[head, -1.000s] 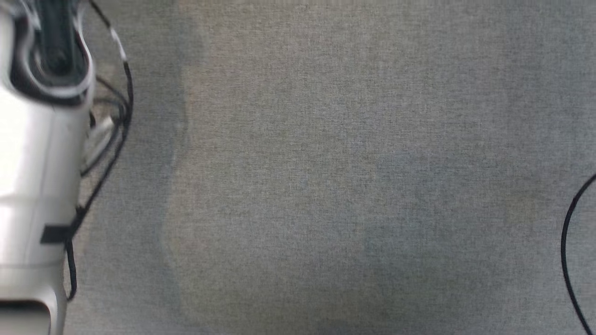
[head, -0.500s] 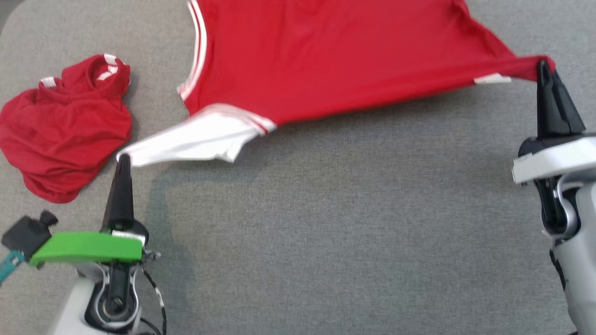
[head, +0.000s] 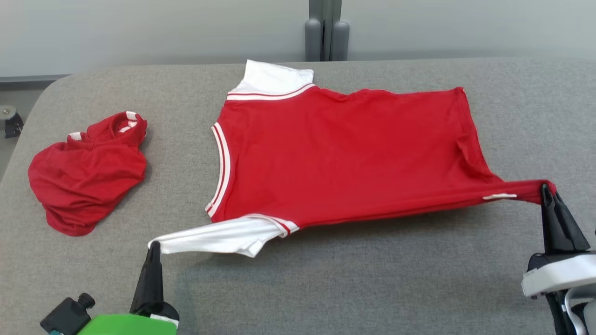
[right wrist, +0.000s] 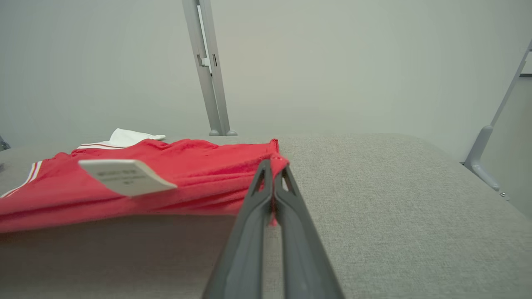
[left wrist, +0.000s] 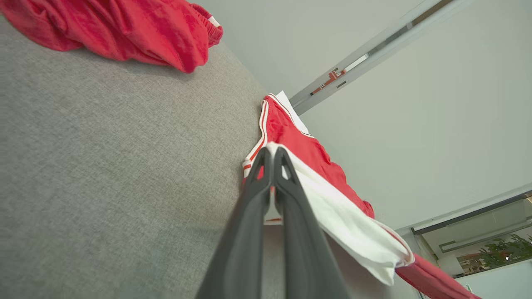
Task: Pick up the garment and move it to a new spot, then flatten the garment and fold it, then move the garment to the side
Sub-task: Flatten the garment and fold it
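Stretching across mid-frame on the grey fabric table [head: 372,288], red jersey with white sleeves [head: 344,153]: left gripper [head: 153,244] pinches its sleeve tip lower left, right gripper [head: 545,188] pinches the hem corner at right.

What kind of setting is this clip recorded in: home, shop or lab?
Probably an indoor lab or test workspace, not a home: a wide grey fabric-covered table, a bare pale wall behind it, and grey metal frame posts at the table's far edge.
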